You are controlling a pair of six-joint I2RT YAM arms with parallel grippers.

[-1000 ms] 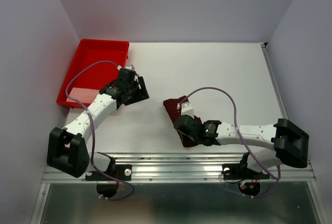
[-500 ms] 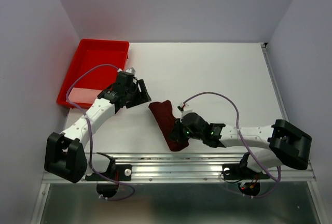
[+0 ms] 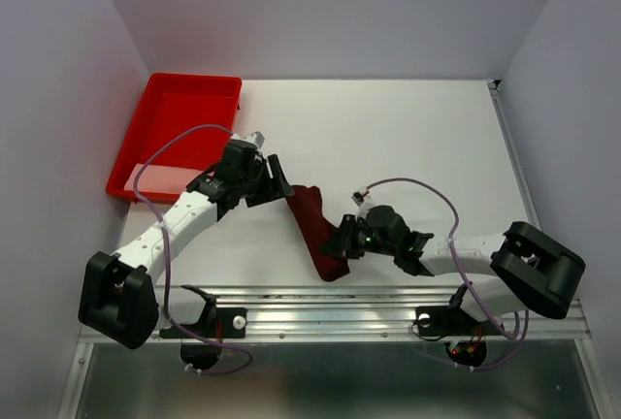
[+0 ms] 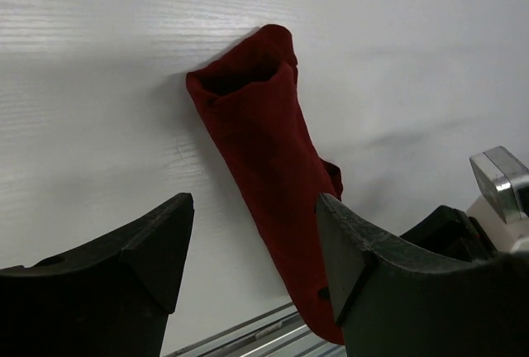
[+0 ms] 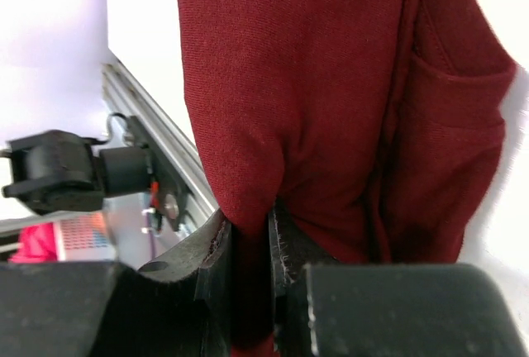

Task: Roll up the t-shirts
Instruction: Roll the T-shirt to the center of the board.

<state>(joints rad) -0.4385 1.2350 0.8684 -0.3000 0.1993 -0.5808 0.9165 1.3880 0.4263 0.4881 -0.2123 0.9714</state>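
Well, nearest the front rail (image 3: 330, 295) the right end effector (image 3: 344, 242) is clamped on the t-shirt (image 3: 312, 223). Its own wrist view shows what the overhead view hides: a fold of maroon cloth is pinched tight between the jaws, with the rest of the bundle spreading away just ahead of them. From there the t-shirt lies on the table (image 3: 417, 138) as a long loose tube, running up toward the left end effector (image 3: 279, 184). That one hovers with its jaws apart and nothing between them. Its wrist view adds another detail: the tube's end just ahead of it gapes open like a mouth, so I'd judge the roll slack rather than finished. To do this step well, the left end effector should come down squarely over that open end and grip all the layers. The right one should hold firm, so the tube tightens instead of unwinding or sliding toward the rail. Only the overhead view shows the red tray (image 3: 179, 109), well beyond the left end effector.
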